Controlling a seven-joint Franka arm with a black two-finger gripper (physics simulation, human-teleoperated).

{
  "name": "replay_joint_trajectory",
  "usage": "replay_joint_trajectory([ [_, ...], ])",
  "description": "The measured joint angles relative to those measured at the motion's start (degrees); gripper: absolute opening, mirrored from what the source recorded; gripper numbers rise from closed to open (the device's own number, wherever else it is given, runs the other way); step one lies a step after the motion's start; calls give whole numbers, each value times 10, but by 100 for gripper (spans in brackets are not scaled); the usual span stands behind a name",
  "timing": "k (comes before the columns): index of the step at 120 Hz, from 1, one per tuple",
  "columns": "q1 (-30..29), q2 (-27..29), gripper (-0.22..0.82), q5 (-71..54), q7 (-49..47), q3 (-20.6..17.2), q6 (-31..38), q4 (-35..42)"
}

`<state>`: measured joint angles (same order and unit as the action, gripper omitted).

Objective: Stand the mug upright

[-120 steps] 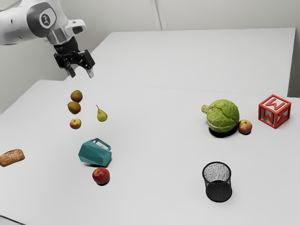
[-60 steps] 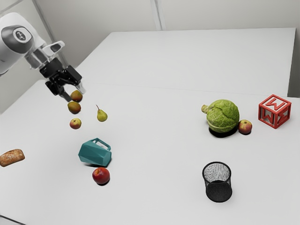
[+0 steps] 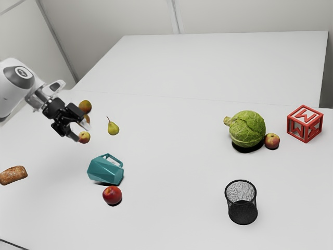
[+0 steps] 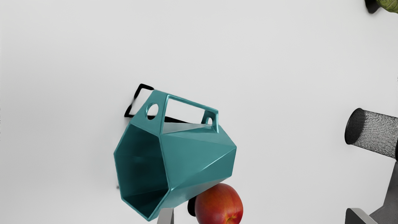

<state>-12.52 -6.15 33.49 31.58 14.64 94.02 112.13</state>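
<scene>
Teal mug (image 3: pixel 105 171) lying on its side on white table (image 3: pixel 171 156), red apple (image 3: pixel 112 195) adjacent, black gripper (image 3: pixel 82 133) raised above table, fingers spread wide.

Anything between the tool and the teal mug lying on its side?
Nothing visible between the open tool and the mug. The red apple sits close beside it, opposite the handle, and might crowd the grasp.

The mug (image 4: pixel 199 155) is teal; the nearby apple (image 4: pixel 217 203) is red blushed with orange.
</scene>
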Motion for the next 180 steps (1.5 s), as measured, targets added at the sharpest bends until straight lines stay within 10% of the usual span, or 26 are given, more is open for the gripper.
replay_joint_trajectory([
  [92, -8, -77, 60, 112, 141, 0, 1, 76],
  [129, -10, -84, 0, 132, 177, -1, -19, 76],
  [180, 21, -7, -16, 91, 183, -19, 13, 75],
])
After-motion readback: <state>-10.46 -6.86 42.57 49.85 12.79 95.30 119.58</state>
